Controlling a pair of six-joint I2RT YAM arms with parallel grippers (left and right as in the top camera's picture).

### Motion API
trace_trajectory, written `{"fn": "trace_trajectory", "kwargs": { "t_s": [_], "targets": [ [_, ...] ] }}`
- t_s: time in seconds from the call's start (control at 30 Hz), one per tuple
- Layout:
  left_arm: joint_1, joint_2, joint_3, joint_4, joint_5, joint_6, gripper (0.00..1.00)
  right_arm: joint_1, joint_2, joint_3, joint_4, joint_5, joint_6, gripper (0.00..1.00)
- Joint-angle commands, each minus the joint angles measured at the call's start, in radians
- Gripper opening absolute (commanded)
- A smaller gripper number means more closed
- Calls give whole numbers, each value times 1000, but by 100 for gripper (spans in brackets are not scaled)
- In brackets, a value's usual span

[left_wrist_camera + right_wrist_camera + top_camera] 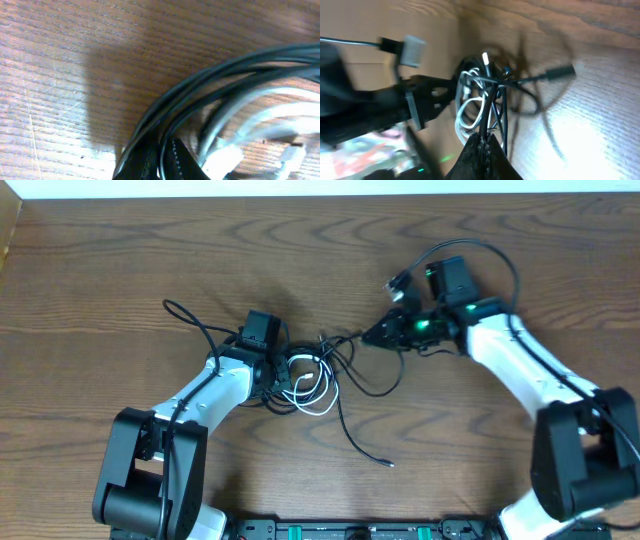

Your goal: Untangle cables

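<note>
Nearest the arm bases, one strand of the black cables [352,430] runs clear of the bundle. It ends in a small plug [390,464] lying alone on the table [100,270]. This tail appears to be the only length fully freed.

Further in, the cables sit in one knot [325,365] between the two arms. The white cable [312,390] is coiled in loops at the near side of the knot, and black strands cross over and through it. It is not yet separated.

The left gripper [283,370] sits at the knot's left side. In the left wrist view, its jaws are pressed together on a bunch of black strands, with the white loops just beside them.

The right gripper [372,333] sits at the knot's right side. Its jaws are closed, and in the right wrist view they pinch black strands that fan out toward the white coil.

Beyond the left gripper, a black loop [185,315] extends to the far left, part of the left arm's own cable.

Assessment: the task is at an early stage. Both grips are set on opposite sides, which suits pulling the knot apart. The crossings in the middle are not yet cleared.
</note>
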Motion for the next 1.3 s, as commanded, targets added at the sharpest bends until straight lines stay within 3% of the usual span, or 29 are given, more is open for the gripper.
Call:
{"fn": "trace_trajectory", "kwargs": {
  "t_s": [0.0, 0.33, 0.47, 0.63, 0.87, 1.03, 1.27],
  "targets": [
    [6, 54, -52, -25, -38, -1, 13, -77, -105, 10, -26, -172, -55, 1],
    [6, 54, -52, -23, -39, -1, 13, -201, -197, 10, -83, -483, -203, 1],
    [6, 54, -52, 16, -39, 3, 13, -201, -197, 10, -119, -483, -251, 1],
    [6, 54, -52, 156, -39, 2, 13, -201, -196, 10, -226, -326, -286, 1],
    [13, 54, -52, 296, -39, -38, 13, -201, -197, 10, -390, -475, -609, 1],
    [86, 54, -52, 285, -39, -164, 13, -214, -197, 10, -420, -466, -654, 1],
    [283, 54, -52, 194, -27, -186, 13, -279, -197, 10, -483, -465, -654, 1]
  ]
}}
